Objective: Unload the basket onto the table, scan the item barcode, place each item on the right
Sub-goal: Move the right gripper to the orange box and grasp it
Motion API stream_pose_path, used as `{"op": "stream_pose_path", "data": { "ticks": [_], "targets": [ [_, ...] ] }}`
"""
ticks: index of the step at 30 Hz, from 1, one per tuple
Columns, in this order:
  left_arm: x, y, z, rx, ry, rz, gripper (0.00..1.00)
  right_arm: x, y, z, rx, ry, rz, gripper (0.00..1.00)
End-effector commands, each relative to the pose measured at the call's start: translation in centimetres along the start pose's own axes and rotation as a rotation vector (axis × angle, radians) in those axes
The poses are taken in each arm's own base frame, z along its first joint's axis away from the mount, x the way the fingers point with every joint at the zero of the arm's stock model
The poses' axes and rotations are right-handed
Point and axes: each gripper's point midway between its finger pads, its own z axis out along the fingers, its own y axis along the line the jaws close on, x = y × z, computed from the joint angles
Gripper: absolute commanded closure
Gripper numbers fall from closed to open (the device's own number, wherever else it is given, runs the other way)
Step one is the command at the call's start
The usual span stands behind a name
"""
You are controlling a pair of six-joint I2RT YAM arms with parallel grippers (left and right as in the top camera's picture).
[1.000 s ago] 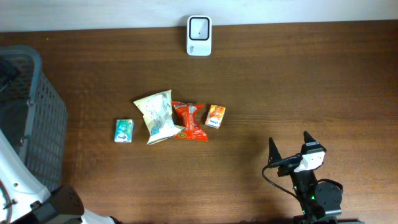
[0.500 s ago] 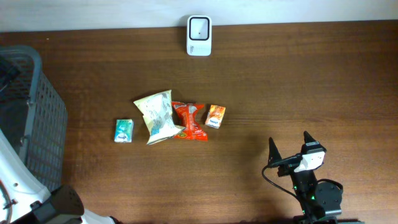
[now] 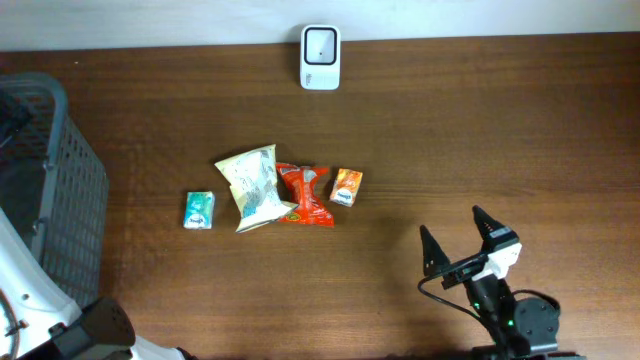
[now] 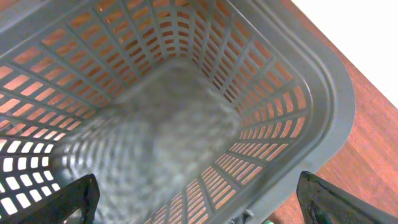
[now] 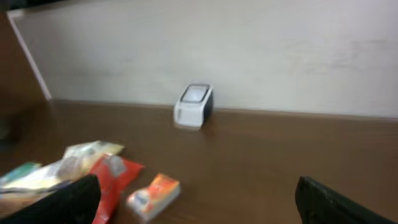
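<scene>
1. The white barcode scanner (image 3: 320, 57) stands at the middle of the bench's (image 3: 520, 130) far edge, against the wall.
2. Four items lie in a row near the middle of the bench. A teal packet (image 3: 200, 210) sits alone on the left, then a pale crumpled bag (image 3: 255, 188) touching a red packet (image 3: 305, 195), with an orange carton (image 3: 346, 186) just beside that.
3. The right hand (image 3: 451, 225) hovers by the near edge toward the right corner, fingers spread wide, holding nothing, well apart from the items.
4. The left hand (image 4: 202, 199) hangs over the grey basket (image 4: 311, 93) at the left edge, fingers wide apart, empty.
</scene>
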Motion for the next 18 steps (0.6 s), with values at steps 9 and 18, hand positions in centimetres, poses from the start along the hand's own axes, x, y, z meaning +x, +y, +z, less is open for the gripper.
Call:
{"op": "stream_pose_path", "data": {
  "ticks": [9, 18],
  "targets": [
    [-0.2, 0.0, -0.4, 0.006, -0.01, -0.017, 0.01, -5.6, 0.3, 4.0, 0.027, 0.599, 0.207, 0.01],
    [-0.2, 0.0, -0.4, 0.006, -0.01, -0.017, 0.01, 0.8, 2.0, 11.0, -0.13, 0.929, 0.337, 0.19]
  ]
}}
